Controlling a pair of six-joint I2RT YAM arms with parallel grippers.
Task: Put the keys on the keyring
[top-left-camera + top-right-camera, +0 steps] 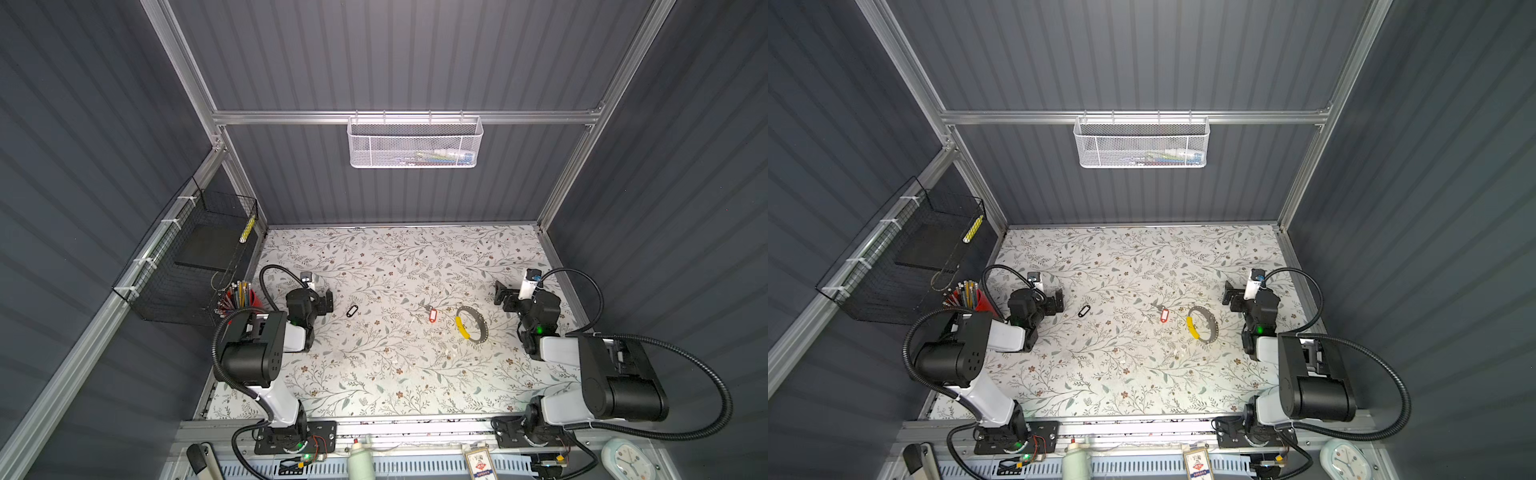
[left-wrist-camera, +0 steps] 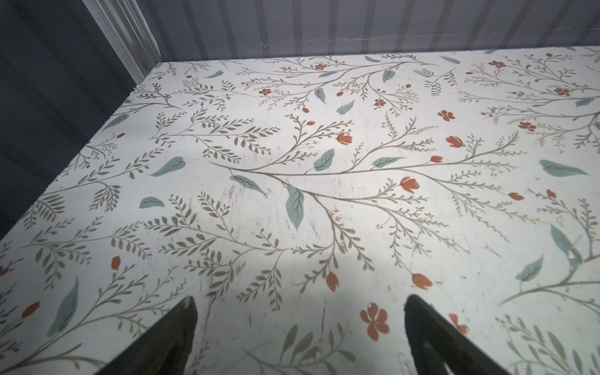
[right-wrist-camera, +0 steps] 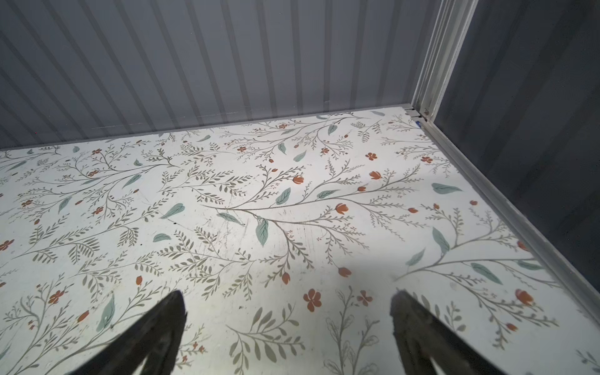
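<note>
Left and right jaws wide apart; pencils (image 1: 236, 292) in red cup (image 1: 255, 301); coloured items (image 1: 446, 155) in white mesh basket (image 1: 374, 147)

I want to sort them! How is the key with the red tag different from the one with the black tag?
The red-tagged key has a red tag; the black-tagged key has a black rim round a pale middle. The red-tagged key lies close beside the keyring without touching it; the black-tagged key lies alone, far from it. Both lie flat on the table, and neither is on the keyring yet.
</note>
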